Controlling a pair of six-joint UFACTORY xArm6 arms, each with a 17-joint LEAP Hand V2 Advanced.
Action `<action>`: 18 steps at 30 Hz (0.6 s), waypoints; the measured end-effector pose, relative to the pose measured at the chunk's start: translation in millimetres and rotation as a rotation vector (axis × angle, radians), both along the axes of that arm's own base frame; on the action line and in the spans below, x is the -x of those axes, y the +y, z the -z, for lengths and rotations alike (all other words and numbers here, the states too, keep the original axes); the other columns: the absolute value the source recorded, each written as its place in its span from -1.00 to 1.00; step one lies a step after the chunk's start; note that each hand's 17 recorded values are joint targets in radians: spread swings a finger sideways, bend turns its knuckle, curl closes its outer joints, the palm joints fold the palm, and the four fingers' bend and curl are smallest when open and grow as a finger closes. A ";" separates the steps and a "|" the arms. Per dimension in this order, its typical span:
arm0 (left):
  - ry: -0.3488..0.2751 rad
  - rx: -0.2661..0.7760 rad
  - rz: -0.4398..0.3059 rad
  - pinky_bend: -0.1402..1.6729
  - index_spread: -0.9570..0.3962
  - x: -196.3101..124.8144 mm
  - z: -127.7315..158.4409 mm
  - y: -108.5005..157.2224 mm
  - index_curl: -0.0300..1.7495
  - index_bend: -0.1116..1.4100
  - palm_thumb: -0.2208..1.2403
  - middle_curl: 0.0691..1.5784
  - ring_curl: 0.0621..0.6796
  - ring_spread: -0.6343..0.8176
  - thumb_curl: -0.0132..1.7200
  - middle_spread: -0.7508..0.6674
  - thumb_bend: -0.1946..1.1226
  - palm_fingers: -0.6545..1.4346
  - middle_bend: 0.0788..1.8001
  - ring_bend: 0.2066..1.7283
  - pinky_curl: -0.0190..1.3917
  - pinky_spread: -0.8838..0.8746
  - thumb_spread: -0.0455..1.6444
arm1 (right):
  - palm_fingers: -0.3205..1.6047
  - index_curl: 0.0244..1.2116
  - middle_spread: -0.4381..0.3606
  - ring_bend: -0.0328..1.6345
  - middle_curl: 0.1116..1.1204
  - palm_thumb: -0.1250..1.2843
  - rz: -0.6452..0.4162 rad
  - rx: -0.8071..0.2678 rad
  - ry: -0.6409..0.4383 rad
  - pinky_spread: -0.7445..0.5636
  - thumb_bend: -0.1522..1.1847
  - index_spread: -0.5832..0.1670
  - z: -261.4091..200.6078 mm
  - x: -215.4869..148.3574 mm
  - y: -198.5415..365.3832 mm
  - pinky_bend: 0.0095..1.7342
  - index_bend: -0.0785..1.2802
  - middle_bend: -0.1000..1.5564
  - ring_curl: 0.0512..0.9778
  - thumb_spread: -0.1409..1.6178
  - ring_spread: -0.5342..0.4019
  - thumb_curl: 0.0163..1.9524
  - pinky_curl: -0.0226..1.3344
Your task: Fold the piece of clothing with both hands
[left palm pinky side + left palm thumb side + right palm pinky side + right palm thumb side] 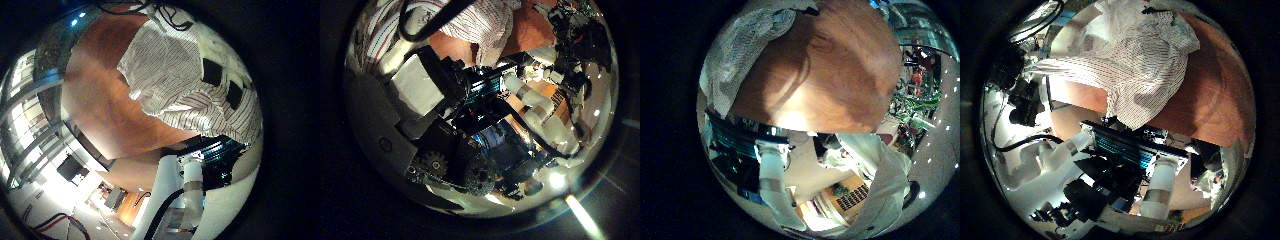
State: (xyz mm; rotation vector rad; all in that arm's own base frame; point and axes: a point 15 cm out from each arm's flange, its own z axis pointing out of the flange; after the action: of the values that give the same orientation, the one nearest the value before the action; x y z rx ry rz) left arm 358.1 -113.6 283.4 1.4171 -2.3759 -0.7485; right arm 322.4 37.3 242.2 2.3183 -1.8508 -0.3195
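The striped shirt [195,85] lies rumpled on the brown tabletop [830,80], hanging over the table's edge [1140,75]. Judging by this, folding has hardly begun; next each hand must reach a hem and pinch it. In the right thumb-side view the shirt sits toward twelve o'clock, apart from the right hand [1100,170]; whether either hand's fingers are curled, I cannot tell.

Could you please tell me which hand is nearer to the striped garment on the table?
Probably the left. The left hand hangs close over the striped garment on the table. The right hand sits farther back, seemingly off the table's edge, looking across at the garment.
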 end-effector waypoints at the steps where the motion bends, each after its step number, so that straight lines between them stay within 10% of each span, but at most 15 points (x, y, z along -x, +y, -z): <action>1: 0.000 0.001 0.000 -0.46 -0.46 0.0 -0.2 0.0 0.56 -0.60 0.36 0.22 0.48 -0.88 -0.39 -0.79 -0.72 0.44 -0.11 0.04 0.21 -0.91 0.50 | -0.29 -0.29 0.20 -0.28 -0.44 -0.88 0.000 0.000 0.000 0.99 -0.84 -0.22 -0.2 -0.2 0.0 -0.41 -0.47 -0.41 -0.65 0.32 0.58 -0.82 -0.66; 18: 0.001 0.014 0.031 -0.47 -0.45 -2.4 -1.1 -1.5 0.56 -0.60 0.36 0.22 0.47 -0.88 -0.39 -0.79 -0.72 0.45 -0.12 0.04 0.21 -0.92 0.49 | -0.23 -0.31 0.20 -0.33 -0.47 -0.86 -0.003 0.004 0.028 0.97 -0.83 -0.23 -1.3 6.8 0.1 -0.47 -0.58 -0.49 -0.70 0.33 0.57 -0.82 -0.70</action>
State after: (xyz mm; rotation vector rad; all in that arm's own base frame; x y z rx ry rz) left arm 360.6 -115.2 284.5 1.3770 -2.4032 -0.7386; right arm 315.5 37.4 243.5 2.3019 -1.8326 -0.3459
